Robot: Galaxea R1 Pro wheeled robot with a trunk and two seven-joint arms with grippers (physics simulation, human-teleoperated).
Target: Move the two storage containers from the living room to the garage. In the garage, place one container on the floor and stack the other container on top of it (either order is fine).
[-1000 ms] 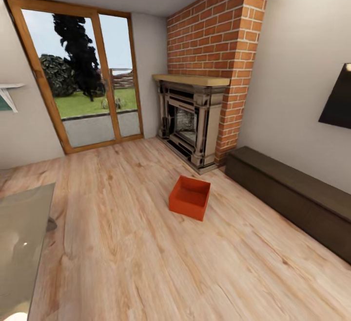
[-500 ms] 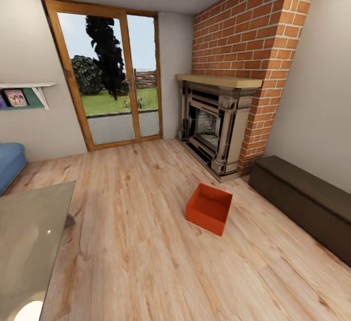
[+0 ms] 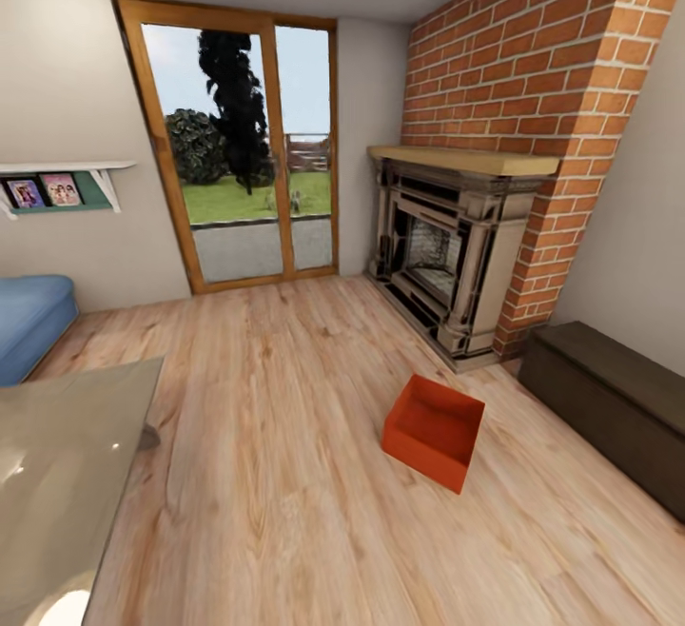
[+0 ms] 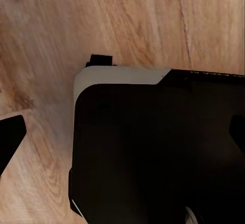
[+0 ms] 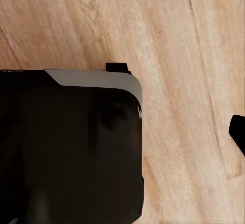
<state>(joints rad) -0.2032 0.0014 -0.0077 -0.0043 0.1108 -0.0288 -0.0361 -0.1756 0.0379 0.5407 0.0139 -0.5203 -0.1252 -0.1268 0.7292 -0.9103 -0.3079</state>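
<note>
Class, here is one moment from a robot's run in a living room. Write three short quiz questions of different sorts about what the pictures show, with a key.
1. True or false: the storage container lies on the wood plank floor.
2. Which is nearest the container? A) sofa B) fireplace C) glass door
3. Fill in: the long dark bench stands against the ___ wall, as the head view shows it.

Key: 1 true; 2 B; 3 right.

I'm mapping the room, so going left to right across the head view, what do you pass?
Blue sofa → wood-framed glass patio door → orange-red topless storage container on the wood plank floor → dark low bench.
</note>
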